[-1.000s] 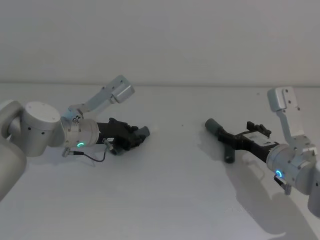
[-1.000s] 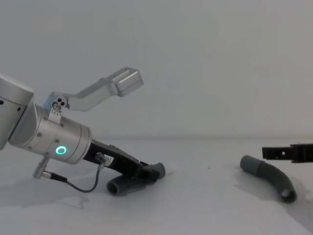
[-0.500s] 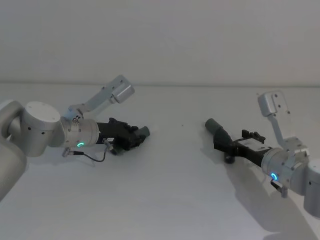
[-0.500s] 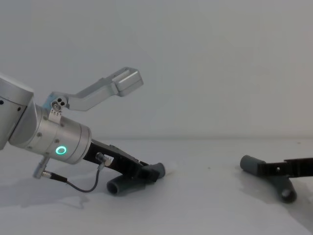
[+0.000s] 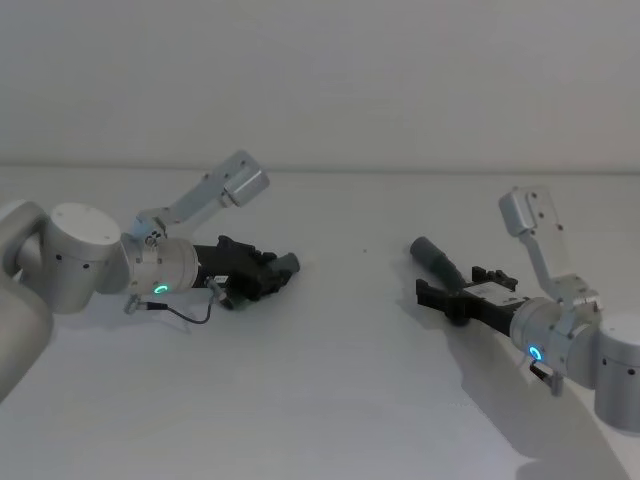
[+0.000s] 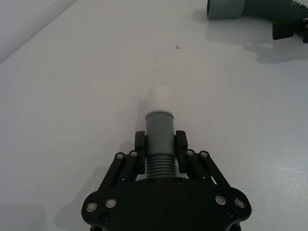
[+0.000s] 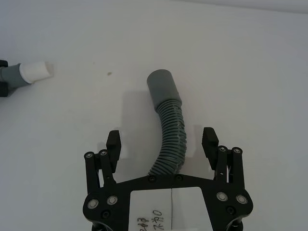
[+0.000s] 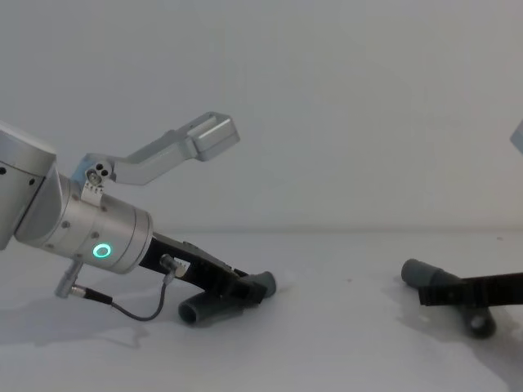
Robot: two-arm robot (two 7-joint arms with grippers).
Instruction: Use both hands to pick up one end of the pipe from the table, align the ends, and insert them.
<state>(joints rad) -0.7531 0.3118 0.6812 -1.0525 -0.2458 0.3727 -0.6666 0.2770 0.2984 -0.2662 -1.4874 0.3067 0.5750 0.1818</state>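
My left gripper (image 5: 268, 278) lies low on the table (image 5: 340, 390), shut on the grey cuff of the left pipe piece (image 6: 159, 159). The cuff's end and white tip (image 6: 160, 97) stick out past the fingers. The piece's other end (image 8: 196, 310) rests on the table. The right pipe piece (image 7: 172, 137) lies curved on the table, grey cuff (image 7: 162, 85) pointing away from the wrist. My right gripper (image 7: 162, 139) is open and straddles its ribbed middle, one finger (image 7: 113, 142) on each side, apart from it. From the chest, the right gripper (image 8: 458, 292) sits at table height.
A plain white wall rises behind the table's far edge. Bare tabletop (image 5: 350, 270) lies between the two pipe pieces. A thin black cable (image 8: 131, 310) loops under the left wrist.
The right gripper has dropped from above the right pipe piece to table height and slid toward the middle, its open fingers now around the hose. The left arm has not moved.
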